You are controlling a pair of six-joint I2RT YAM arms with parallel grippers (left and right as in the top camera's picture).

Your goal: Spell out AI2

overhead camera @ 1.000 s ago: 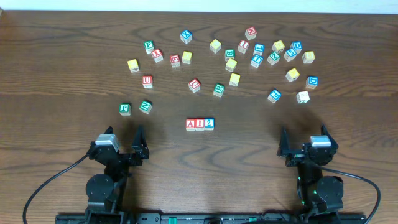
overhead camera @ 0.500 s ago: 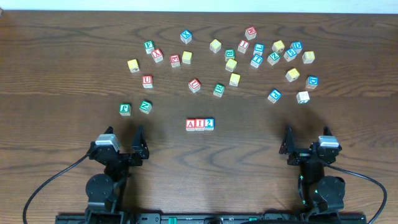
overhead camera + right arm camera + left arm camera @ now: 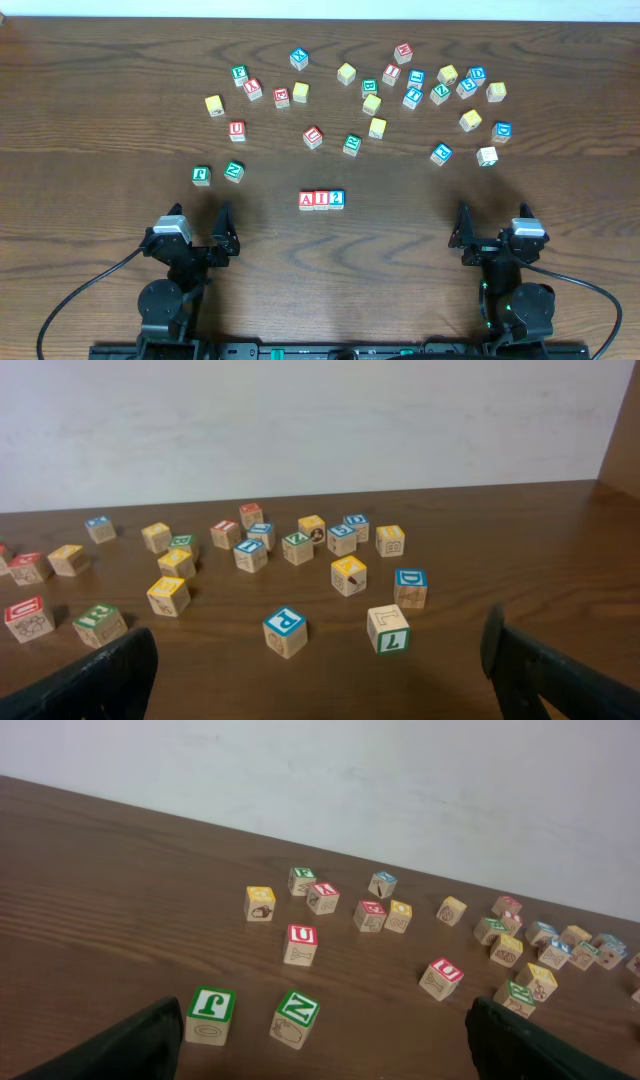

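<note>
The A cube (image 3: pixel 307 200), what looks like the I cube (image 3: pixel 321 200) and the 2 cube (image 3: pixel 337 198) touch in a row on the table (image 3: pixel 100 120). The left hand (image 3: pixel 195 228) and right hand (image 3: pixel 493 226) are both released and empty.

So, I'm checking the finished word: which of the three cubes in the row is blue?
The 2 cube, at the row's right end; the A cube and I cube to its left have red faces.

A cube (image 3: pixel 307 200): red | I cube (image 3: pixel 321 200): red, middle | 2 cube (image 3: pixel 337 198): blue | touching row, near-centre table
</note>
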